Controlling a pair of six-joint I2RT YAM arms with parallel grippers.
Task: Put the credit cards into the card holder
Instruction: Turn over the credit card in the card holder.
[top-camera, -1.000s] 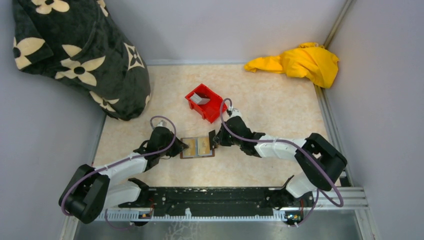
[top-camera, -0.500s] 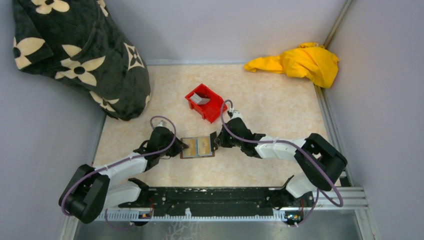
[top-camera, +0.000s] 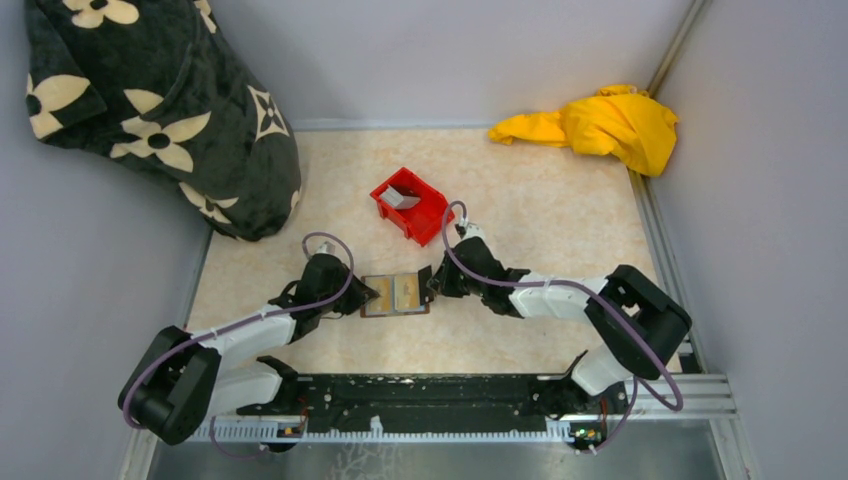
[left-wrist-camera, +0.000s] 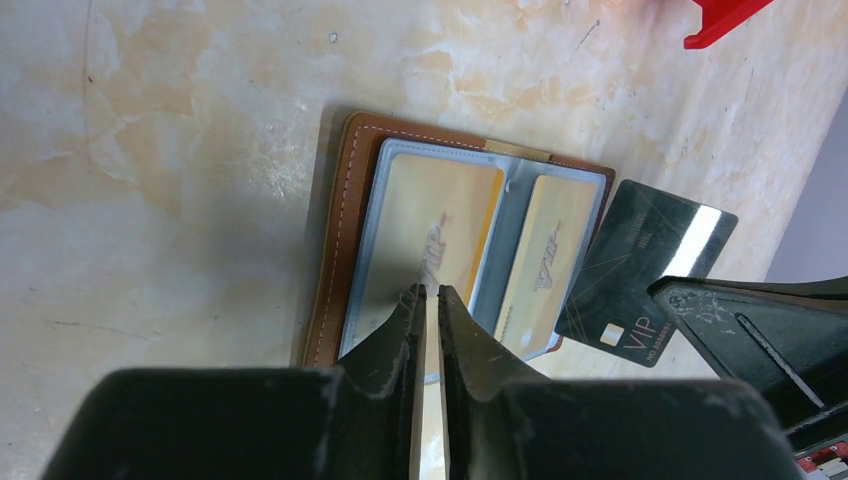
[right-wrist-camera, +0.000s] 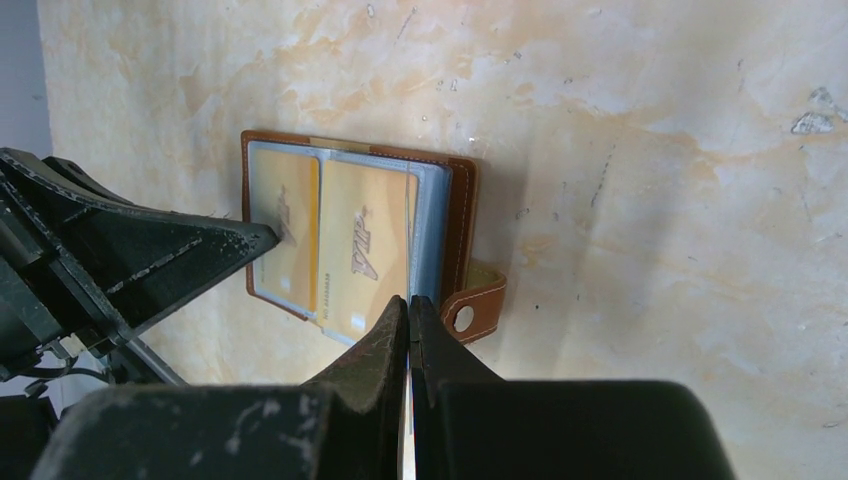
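The right hand (right-wrist-camera: 408, 300) is clenching a black card (left-wrist-camera: 645, 265) beside the open wallet (left-wrist-camera: 340, 220). The left hand (left-wrist-camera: 428, 292) is hovering over the wallet, and its grip cannot be told.

Card holder (left-wrist-camera: 345, 230): brown, pale stitching along edge, grey-blue see-through sleeves inside. Gold cards (left-wrist-camera: 430, 220) in sleeves, darker gold script lettering. Black card (left-wrist-camera: 640, 270): faint line pattern, bright glossy band, white lettering. Bin (top-camera: 430, 222) red, grey piece (top-camera: 403, 199) inside. Table (top-camera: 540, 200) cream, orange marbling. Blanket (top-camera: 150, 110) black, cream flower motifs. Cloth (top-camera: 600, 125) bright yellow. Left arm (top-camera: 250, 335), right arm (top-camera: 550, 295): white and black, purple cables.
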